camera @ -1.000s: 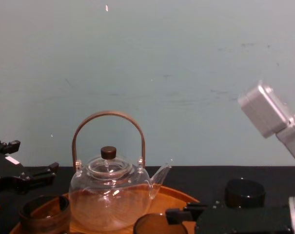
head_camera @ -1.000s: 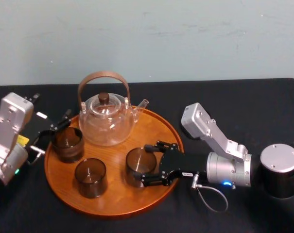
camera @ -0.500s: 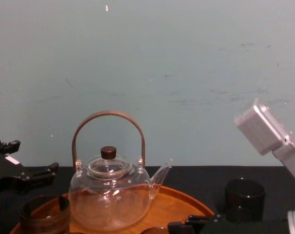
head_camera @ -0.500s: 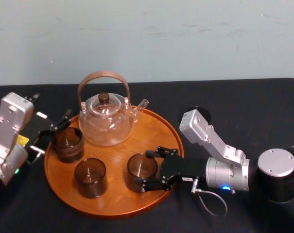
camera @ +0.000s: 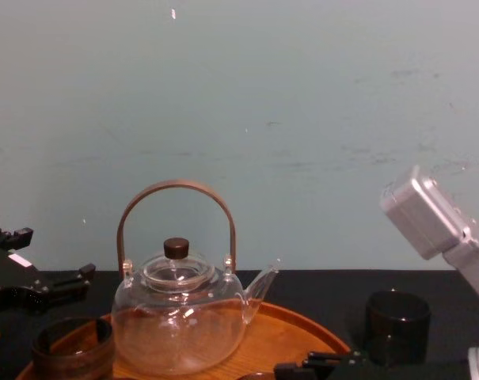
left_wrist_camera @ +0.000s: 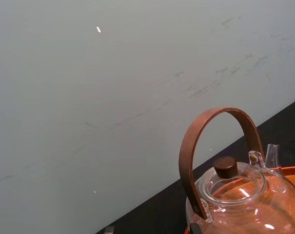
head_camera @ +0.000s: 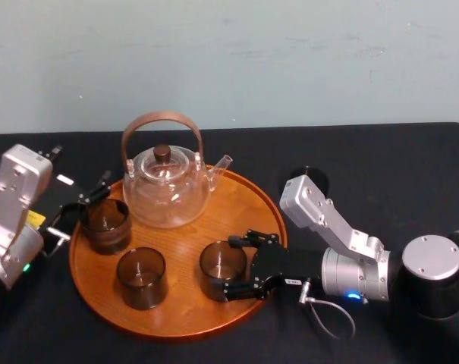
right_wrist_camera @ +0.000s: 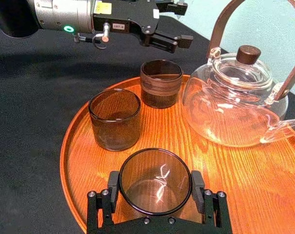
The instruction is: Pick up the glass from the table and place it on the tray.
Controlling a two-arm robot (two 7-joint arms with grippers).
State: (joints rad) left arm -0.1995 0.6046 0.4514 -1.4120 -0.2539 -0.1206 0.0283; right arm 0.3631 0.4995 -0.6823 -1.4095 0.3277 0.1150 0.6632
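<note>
A smoky brown glass (head_camera: pixel 223 267) (right_wrist_camera: pixel 154 181) stands low over the front right of the round wooden tray (head_camera: pixel 237 205) (right_wrist_camera: pixel 264 170). My right gripper (head_camera: pixel 229 271) (right_wrist_camera: pixel 155 189) is shut on it, a pad pressed against each side. Whether its base touches the wood I cannot tell. My left gripper (head_camera: pixel 81 208) (right_wrist_camera: pixel 179 24) hovers open at the tray's back left rim, just beside another glass (head_camera: pixel 105 224) (right_wrist_camera: pixel 161 83).
A glass teapot (head_camera: pixel 167 189) (right_wrist_camera: pixel 235 97) (camera: pixel 180 317) with a brown hoop handle stands at the back of the tray. A third glass (head_camera: pixel 141 277) (right_wrist_camera: pixel 114 119) sits front left. A dark glass (head_camera: pixel 312 177) (camera: pixel 396 324) stands on the black table behind my right arm.
My right gripper has come slightly down with the glass, over the front right part of the tray. The left arm has not moved.
</note>
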